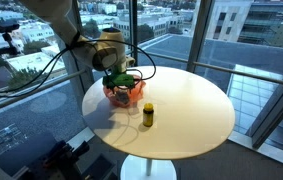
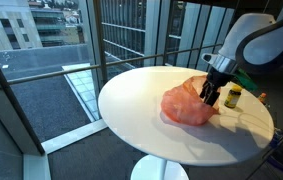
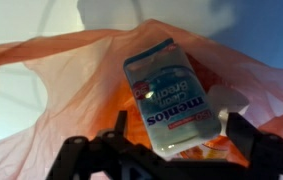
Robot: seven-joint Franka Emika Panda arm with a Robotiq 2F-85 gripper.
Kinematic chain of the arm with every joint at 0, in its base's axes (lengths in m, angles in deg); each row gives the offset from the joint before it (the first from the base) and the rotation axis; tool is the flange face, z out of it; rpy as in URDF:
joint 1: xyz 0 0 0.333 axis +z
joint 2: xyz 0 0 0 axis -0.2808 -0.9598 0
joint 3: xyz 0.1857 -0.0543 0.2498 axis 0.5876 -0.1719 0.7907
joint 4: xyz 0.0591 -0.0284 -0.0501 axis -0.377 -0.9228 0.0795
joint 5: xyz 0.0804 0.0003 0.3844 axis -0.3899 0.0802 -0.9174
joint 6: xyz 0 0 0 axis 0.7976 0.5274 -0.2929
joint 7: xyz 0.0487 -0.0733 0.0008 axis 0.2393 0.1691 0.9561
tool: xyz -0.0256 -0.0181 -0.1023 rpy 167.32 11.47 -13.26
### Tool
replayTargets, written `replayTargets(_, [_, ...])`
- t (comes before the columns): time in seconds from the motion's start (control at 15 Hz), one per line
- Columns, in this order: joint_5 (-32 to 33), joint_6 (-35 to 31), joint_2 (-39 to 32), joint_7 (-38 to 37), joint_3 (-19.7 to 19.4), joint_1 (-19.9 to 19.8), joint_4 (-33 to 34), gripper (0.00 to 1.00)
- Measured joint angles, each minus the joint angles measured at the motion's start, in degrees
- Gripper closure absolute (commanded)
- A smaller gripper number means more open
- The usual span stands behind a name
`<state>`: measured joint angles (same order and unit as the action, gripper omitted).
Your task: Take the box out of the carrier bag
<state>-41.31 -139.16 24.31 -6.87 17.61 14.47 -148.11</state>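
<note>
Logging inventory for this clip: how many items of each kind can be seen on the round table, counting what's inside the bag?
orange carrier bag: 1
mint box, lying in the bag: 1
yellow jar, standing beside the bag: 1
Total: 3

Before me stood a round white table (image 1: pixel 196 110) on 1 white pedestal (image 1: pixel 149 168). Its top was bright and smooth, with soft shadows lying across it. Tall windows (image 1: pixel 171 30) in dark frames (image 2: pixel 93 60) closed the room on the sides I could see in both exterior views, running from the floor upward. Through the glass I saw city buildings (image 1: pixel 249 22) in plain daylight. In an exterior view a lower roof terrace (image 2: pixel 76 80) lay just outside the panes. The floor (image 2: pixel 41 165) near the table looked grey.
</note>
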Motion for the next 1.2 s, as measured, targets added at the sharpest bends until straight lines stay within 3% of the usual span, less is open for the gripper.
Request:
replayTargets(0.13, [-0.8, 0.0, -0.4, 1.8, 0.6, -0.2, 0.0, 0.00])
replayTargets(0.2, [-0.9, 0.0, -0.5, 2.3, 0.8, -0.3, 0.0, 0.25])
replayTargets(0.27, [-0.9, 0.0, -0.7, 2.7, 0.9, -0.3, 0.0, 0.27])
replayTargets(0.47, [-0.9, 0.0, -1.0, 3.4, 0.9, -0.3, 0.0, 0.50])
replayTargets(1.2, [-1.6, -1.9, 0.5, 3.5, 1.0, -0.6, 0.2, 0.53])
